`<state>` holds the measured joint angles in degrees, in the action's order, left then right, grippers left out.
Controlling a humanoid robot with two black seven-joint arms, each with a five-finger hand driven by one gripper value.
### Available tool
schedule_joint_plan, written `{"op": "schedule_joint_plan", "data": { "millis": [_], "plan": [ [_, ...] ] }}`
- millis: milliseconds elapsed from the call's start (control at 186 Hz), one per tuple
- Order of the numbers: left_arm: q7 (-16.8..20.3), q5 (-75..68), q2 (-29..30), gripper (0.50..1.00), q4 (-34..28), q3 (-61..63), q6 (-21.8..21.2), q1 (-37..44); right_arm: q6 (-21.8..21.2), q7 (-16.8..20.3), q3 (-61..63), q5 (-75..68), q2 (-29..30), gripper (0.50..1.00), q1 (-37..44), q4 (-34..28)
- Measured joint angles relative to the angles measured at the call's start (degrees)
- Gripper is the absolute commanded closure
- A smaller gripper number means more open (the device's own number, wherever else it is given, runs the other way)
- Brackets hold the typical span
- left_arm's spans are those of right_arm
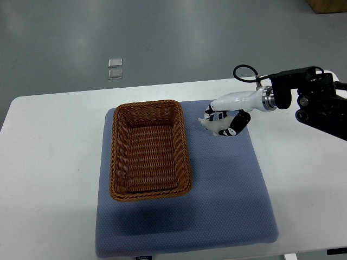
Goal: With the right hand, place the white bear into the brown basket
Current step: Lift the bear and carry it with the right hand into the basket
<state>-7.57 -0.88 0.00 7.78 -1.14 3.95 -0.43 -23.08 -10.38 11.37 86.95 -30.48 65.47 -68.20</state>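
The robot's right hand (225,116), a white shell with black finger joints, reaches in from the three o'clock edge on a black arm (317,100) with a looped black cable (245,73) above the wrist. Its fingers (237,123) are curled down and around the small white plush bear (212,125), pinching it from above; only the bear's pale body shows at the hand's seven o'clock side, poking out toward the basket. Whether the bear rests on the cloth or is raised just off it cannot be told from this steep view, though a faint shadow lies right beneath it.

Hand and bear sit over the upper right part of a blue-grey rectangular padded mat (227,200), just beside the basket's right rim but apart from it. At nine o'clock from the hand stands the brown rectangular woven wicker basket (186,157), upright on the mat's left half, its long side running twelve to six o'clock; the bear is outside it.

The mat lies on a white rounded-corner table (49,179). Beyond the table's far edge, toward eleven o'clock from the hand, two small clear square tiles (115,69) lie on the grey floor (173,38), one just above the other. At the frame's one o'clock corner a brown cardboard edge (328,5) shows.
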Motion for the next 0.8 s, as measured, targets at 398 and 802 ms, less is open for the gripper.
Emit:
{"op": "schedule_joint_plan", "data": {
  "millis": [398,802],
  "plan": [
    [0.0,0.0,0.0,0.500,0.0,0.0,0.0,0.0,-8.0,-0.1,-0.9,-0.1,12.2,1.000,9.6,0.0],
    [0.0,0.0,0.0,0.500,0.0,-0.1,0.0,0.1,-11.9,-0.2,-1.1,0.0,22.6,1.000,9.7,2.5]
  ]
}}
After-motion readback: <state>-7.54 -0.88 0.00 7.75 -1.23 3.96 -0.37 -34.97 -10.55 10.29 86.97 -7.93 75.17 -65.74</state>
